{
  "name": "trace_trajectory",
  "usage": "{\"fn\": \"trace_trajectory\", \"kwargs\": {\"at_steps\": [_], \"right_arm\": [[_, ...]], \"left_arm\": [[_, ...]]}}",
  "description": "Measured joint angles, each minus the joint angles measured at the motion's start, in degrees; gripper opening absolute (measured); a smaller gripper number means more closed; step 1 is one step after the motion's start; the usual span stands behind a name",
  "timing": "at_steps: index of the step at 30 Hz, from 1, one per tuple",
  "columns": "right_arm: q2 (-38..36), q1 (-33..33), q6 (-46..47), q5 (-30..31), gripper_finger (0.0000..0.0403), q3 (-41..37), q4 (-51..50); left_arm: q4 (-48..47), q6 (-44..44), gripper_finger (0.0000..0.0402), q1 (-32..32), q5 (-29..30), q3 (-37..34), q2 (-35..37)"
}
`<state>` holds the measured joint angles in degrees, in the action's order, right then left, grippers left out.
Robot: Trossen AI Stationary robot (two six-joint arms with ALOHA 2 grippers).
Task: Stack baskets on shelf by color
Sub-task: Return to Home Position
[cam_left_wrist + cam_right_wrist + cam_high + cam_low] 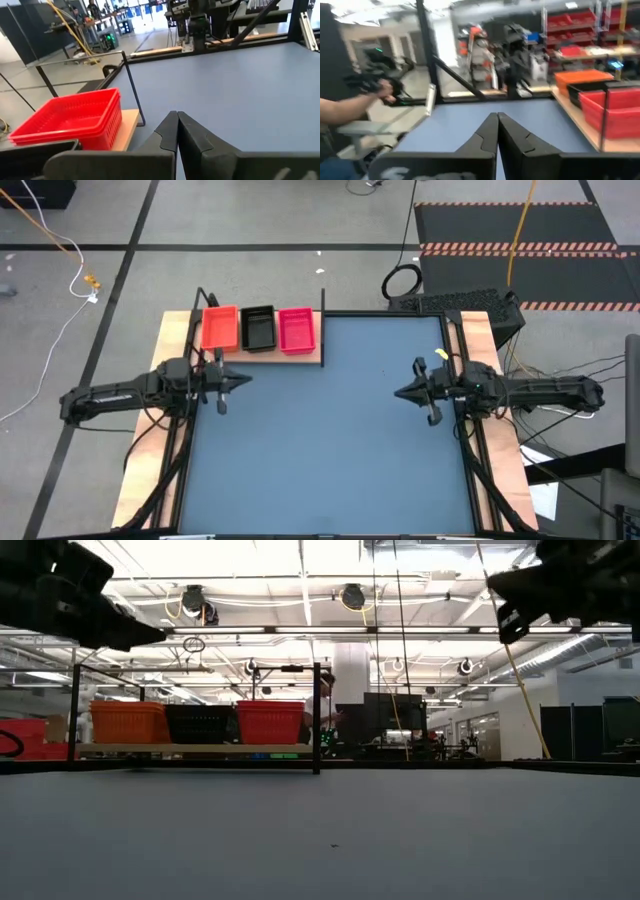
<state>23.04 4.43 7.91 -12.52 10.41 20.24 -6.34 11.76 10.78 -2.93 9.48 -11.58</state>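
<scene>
Blue-grey tabletop (330,450) looks flat, matte and smooth, so you've got nothing to snag on out in the middle. All the baskets sit on the shelf (300,358) at the far left corner, sorted into an orange stack (220,327), a black stack (258,328) and a pink-red stack (296,329), lined up side by side. Your left gripper (240,378) hovers just beside the shelf's near edge, fingers pressed together with nothing in them. Your right gripper (402,392) hangs at the opposite side, well apart from the shelf, also pinched closed and empty. My guess at the risk is that the left arm is close to that light-wood board and its thin black metal posts (316,718), so a sloppy swing could bump the shelf. Those shallow mesh-walled plastic baskets look light and only loosely nested, so they'd probably slide or tip. Also, a person (340,107) shows beyond the table in the right wrist view, so watch that side.
</scene>
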Motion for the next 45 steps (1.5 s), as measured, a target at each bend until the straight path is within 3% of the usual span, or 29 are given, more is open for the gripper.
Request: {"fn": "trace_trajectory", "kwargs": {"at_steps": [11, 17, 25, 34, 39, 45], "right_arm": [[-11.09, 0.02, -1.87, -1.21, 0.0001, -6.18, 0.18], [-15.32, 0.02, -1.75, -1.11, 0.0, -6.24, -6.34], [-16.28, 0.02, 0.39, -0.78, 0.0, -9.24, -6.12], [-17.7, 0.07, 1.82, -1.09, 0.0, -8.57, -7.92], [-23.07, 0.07, 0.11, -1.09, 0.0, -7.36, -12.27], [-22.9, 0.07, 1.25, -0.81, 0.0, -9.34, -11.74]], "left_arm": [[-0.39, 3.88, 0.0008, 0.14, 2.15, -5.78, 5.69], [0.24, 1.61, 0.0007, 0.14, 2.49, -6.39, 6.47], [6.83, -3.56, 0.0013, -0.81, 1.37, -8.75, 5.95], [5.07, 1.83, 0.0007, -2.61, 4.55, -8.01, 6.48], [4.75, 3.32, 0.001, -2.7, 3.04, -7.99, 8.62], [6.71, 2.36, 0.0005, -4.4, 2.44, -8.86, 7.12]]}}
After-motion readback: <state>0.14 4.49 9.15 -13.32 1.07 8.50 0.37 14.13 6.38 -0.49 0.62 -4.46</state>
